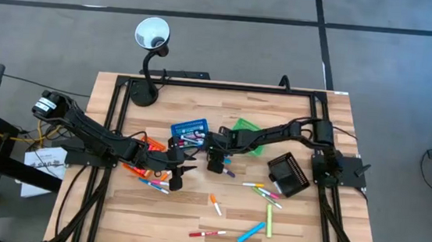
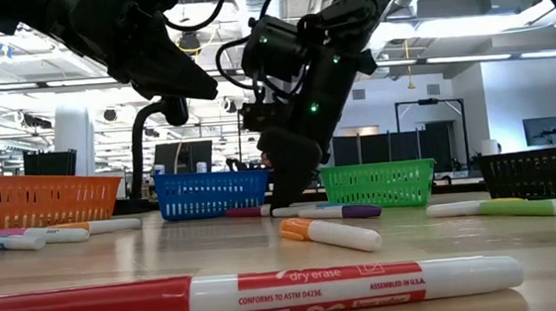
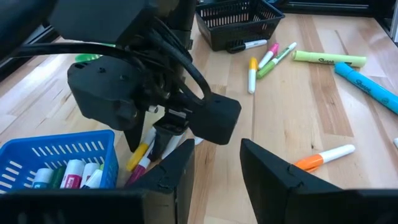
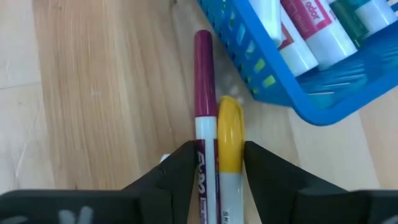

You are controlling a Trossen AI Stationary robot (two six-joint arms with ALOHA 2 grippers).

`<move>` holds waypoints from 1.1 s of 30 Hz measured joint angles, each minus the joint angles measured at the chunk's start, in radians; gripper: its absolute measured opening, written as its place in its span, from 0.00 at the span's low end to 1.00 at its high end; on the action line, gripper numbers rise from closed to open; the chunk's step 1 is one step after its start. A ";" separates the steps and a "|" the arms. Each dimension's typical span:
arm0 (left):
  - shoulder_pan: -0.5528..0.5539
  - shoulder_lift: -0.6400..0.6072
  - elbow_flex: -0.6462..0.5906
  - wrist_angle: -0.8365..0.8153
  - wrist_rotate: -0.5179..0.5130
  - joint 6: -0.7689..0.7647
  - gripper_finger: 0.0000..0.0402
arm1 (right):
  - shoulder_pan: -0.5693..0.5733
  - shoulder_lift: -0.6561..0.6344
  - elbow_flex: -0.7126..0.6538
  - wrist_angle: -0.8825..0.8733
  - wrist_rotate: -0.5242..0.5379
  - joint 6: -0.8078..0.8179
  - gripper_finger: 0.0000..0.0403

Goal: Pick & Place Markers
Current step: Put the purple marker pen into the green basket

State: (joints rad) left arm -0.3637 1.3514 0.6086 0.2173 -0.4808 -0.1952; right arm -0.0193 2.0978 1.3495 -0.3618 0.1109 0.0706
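Note:
My right gripper [image 4: 217, 155] points down at the table beside the blue basket [image 1: 190, 129], shut on two white-barrelled markers lying side by side: a maroon-capped one [image 4: 203, 93] and a yellow-capped one [image 4: 229, 124]. My left gripper [image 3: 217, 171] hangs open just left of it [image 1: 175, 180], above bare wood, touching nothing. Other markers lie loose on the table: an orange-capped one [image 1: 216, 205], a red one [image 1: 208, 234], a blue one [image 1: 251, 232], a cluster [image 1: 265, 191] by the black basket, and several by the orange basket [image 1: 152, 183]. The blue basket holds several white-barrelled markers [image 4: 311, 37]. My right gripper pinches both markers together between its two fingers, from above, the fingers lying across them. One finger [image 4: 186, 165] is on the maroon marker's white barrel [image 4: 203, 146], the other [image 4: 261, 165] on the yellow marker's cap end [image 4: 231, 152]. Whether the pair is off the wood I cannot tell.
The green basket [image 1: 246, 134] stands right of the blue one, the black basket [image 1: 288, 174] stands upright near the right arm's base, and the orange basket [image 1: 142, 144] sits under the left arm. A desk lamp [image 1: 151, 35] stands at the far edge. Bare wood shows along the near edge.

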 joint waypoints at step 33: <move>0.000 0.000 0.000 0.000 0.000 0.000 0.31 | 0.018 -0.004 -0.005 0.025 -0.089 -0.018 0.35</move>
State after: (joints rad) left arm -0.3639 1.3514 0.6084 0.2173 -0.4808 -0.1951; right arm -0.0013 2.0941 1.3447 -0.3364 0.0216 0.0521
